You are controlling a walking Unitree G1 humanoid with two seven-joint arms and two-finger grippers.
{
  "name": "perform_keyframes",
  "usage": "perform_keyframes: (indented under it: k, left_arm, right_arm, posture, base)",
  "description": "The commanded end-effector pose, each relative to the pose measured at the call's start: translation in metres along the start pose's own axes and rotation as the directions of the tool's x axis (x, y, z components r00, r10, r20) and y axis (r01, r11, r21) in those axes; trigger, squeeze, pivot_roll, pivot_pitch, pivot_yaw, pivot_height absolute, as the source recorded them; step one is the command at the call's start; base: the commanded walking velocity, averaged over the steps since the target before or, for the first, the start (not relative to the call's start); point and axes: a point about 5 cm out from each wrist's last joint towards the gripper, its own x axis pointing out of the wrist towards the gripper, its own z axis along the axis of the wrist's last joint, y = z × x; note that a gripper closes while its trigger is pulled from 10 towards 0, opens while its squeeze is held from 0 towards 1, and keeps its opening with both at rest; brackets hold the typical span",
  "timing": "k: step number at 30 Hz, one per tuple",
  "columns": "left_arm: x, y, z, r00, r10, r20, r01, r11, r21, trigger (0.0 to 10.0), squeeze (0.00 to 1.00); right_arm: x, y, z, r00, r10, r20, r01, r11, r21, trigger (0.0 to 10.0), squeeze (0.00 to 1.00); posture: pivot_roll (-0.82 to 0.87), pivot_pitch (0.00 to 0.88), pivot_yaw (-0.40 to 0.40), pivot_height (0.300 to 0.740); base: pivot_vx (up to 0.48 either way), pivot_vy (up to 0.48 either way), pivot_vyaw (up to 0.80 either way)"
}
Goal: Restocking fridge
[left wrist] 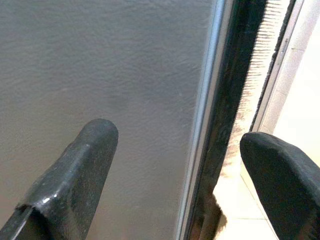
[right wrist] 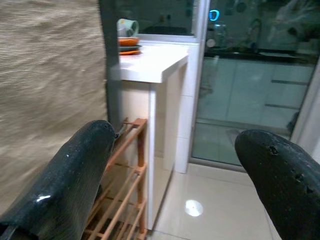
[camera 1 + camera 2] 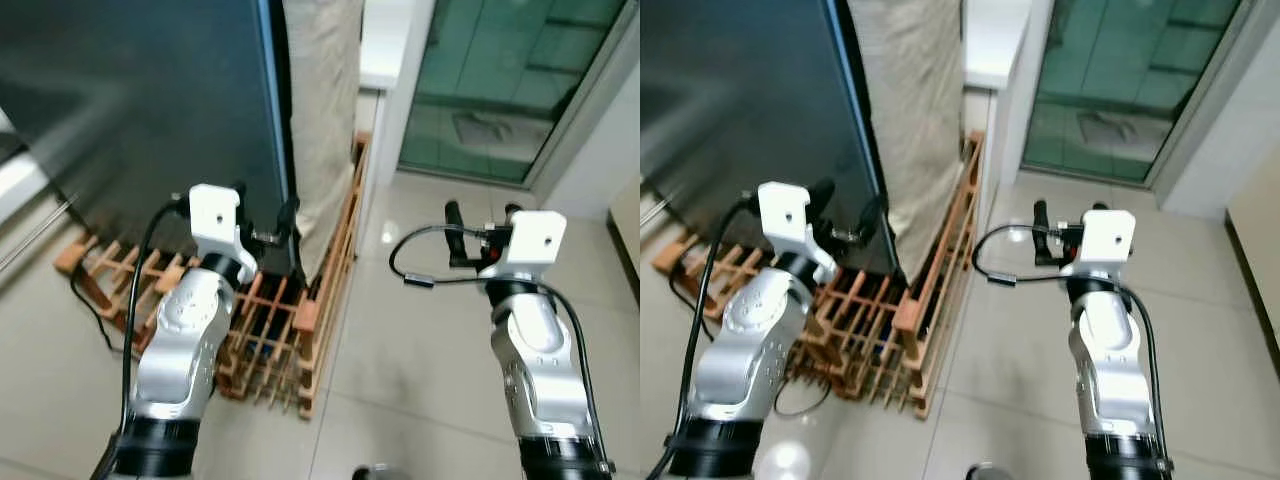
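1. Closest of all are the two silver arms, both lifted up in front of the robot.
2. Up at the end of the left arm, the left gripper [image 3: 265,218] is spread wide, with nothing held between its two long black fingers [image 1: 80,170].
3. Right in front of that gripper stands the big dark grey fridge door [image 3: 140,110]. The door's shiny silver edge [image 1: 205,115] lies in the gap between the two fingers. I cannot tell if a finger touches the door.
4. Off to the right, the right gripper [image 3: 482,213] is spread wide too and holds nothing. It hangs in the air over the shiny pale tiled floor [image 3: 420,350], well apart from the fridge.
5. Below the left gripper, a low wooden slatted rack [image 3: 290,340] sits on the floor under the fridge.
6. Just past the door's edge hangs a rough beige woven cloth [image 3: 325,110], covering the side of the fridge.
7. Farther ahead of the right gripper is a white counter [image 2: 150,62], with an orange plate [image 2: 129,46] and a pale cup [image 2: 127,26] on top.
8. Farthest away, past the counter, is a greenish glass sliding door [image 3: 500,80].
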Motion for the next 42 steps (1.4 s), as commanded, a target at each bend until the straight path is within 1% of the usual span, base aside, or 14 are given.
perform_keyframes:
  k: [1,5,7,11,15,17,20,22,23,24,27,33,35,42]
  left_arm:
    - [0.001,-0.008,0.009,0.998,-0.062,0.013,0.062,0.998,-0.013,10.0,0.00]
    - [-0.002,-0.026,0.011,0.983,-0.184,-0.028,0.183,0.982,-0.039,10.0,0.00]
    - [-0.003,-0.028,0.011,0.976,-0.212,-0.037,0.212,0.977,-0.026,10.0,0.00]
    - [0.001,-0.028,0.011,0.977,-0.206,-0.044,0.206,0.978,-0.023,10.0,0.00]
    - [0.010,-0.037,0.012,0.977,-0.213,-0.035,0.212,0.977,-0.020,10.0,0.00]
    - [0.018,-0.037,0.013,0.983,-0.181,-0.026,0.180,0.984,-0.008,10.0,0.00]
    - [0.029,-0.035,0.014,0.991,-0.136,-0.011,0.136,0.991,0.005,10.0,0.00]
    - [0.037,-0.039,0.017,0.988,-0.156,0.003,0.156,0.987,0.040,10.0,0.00]
    - [0.037,-0.039,0.017,0.988,-0.156,0.003,0.156,0.987,0.040,10.0,0.00]
    - [0.045,-0.040,0.020,0.988,-0.156,0.014,0.155,0.987,0.046,10.0,0.00]
    - [0.052,-0.044,0.026,0.984,-0.172,0.039,0.171,0.985,0.032,10.0,0.00]
    - [0.055,-0.047,0.029,0.983,-0.177,0.058,0.177,0.984,-0.002,10.0,0.00]
    - [0.057,-0.053,0.032,0.978,-0.195,0.077,0.198,0.980,-0.031,10.0,0.00]
    - [0.054,-0.063,0.033,0.967,-0.241,0.081,0.246,0.968,-0.054,10.0,0.00]
  right_arm:
    - [0.000,-0.002,0.001,1.000,-0.005,0.005,0.005,1.000,0.005,10.0,0.00]
    - [0.000,-0.004,-0.001,1.000,-0.006,0.001,0.006,1.000,-0.002,10.0,0.00]
    - [0.001,-0.006,-0.003,1.000,-0.012,-0.008,0.012,1.000,-0.008,10.0,0.00]
    - [0.000,-0.012,-0.006,0.999,-0.028,-0.024,0.027,1.000,-0.013,10.0,0.00]
    - [-0.008,-0.024,-0.016,0.997,-0.052,-0.059,0.051,0.998,-0.032,10.0,0.00]
    - [-0.009,-0.027,-0.016,0.996,-0.070,-0.060,0.068,0.997,-0.032,10.0,0.00]
    - [-0.010,-0.029,-0.015,0.996,-0.069,-0.053,0.068,0.997,-0.032,10.0,0.00]
    - [-0.012,-0.027,-0.014,0.998,-0.053,-0.046,0.052,0.998,-0.030,10.0,0.00]
    - [-0.012,-0.027,-0.014,0.998,-0.053,-0.046,0.052,0.998,-0.030,10.0,0.00]
    - [-0.015,-0.025,-0.014,0.999,-0.028,-0.040,0.027,1.000,-0.016,10.0,0.00]
    - [-0.021,-0.022,-0.016,0.999,0.012,-0.046,-0.012,1.000,0.004,10.0,0.00]
    - [-0.024,-0.018,-0.019,0.996,0.067,-0.063,-0.067,0.998,0.006,10.0,0.00]
    - [-0.026,-0.011,-0.019,0.985,0.156,-0.076,-0.154,0.988,0.024,10.0,0.00]
    - [-0.029,-0.007,-0.016,0.965,0.250,-0.084,-0.248,0.968,0.031,10.0,0.00]
  posture:
    - [-0.08,0.000,0.018,0.740]
    - [-0.08,0.000,0.019,0.740]
    - [-0.08,0.000,0.017,0.740]
    - [-0.08,0.000,0.008,0.740]
    - [-0.07,0.000,0.000,0.740]
    - [-0.08,0.000,-0.005,0.740]
    - [-0.08,0.000,-0.001,0.740]
    - [-0.09,0.000,0.004,0.740]
    - [-0.09,0.000,0.004,0.740]
    - [-0.10,0.000,0.006,0.740]
    - [-0.11,0.000,0.004,0.740]
    - [-0.12,0.000,0.008,0.740]
    - [-0.12,0.000,0.011,0.740]
    - [-0.12,0.000,0.012,0.740]
  base:
    - [0.000,0.000,0.00]
    - [0.000,0.000,0.00]
    - [0.000,0.000,0.00]
    - [0.000,0.000,0.00]
    - [0.000,0.000,0.00]
    - [0.000,0.000,0.00]
    - [0.000,0.000,0.00]
    - [0.000,0.000,0.00]
    - [0.000,0.000,0.00]
    - [0.000,0.000,0.00]
    - [0.000,0.000,0.00]
    - [0.000,0.000,0.00]
    - [0.000,0.000,0.00]
    - [0.000,0.000,0.00]
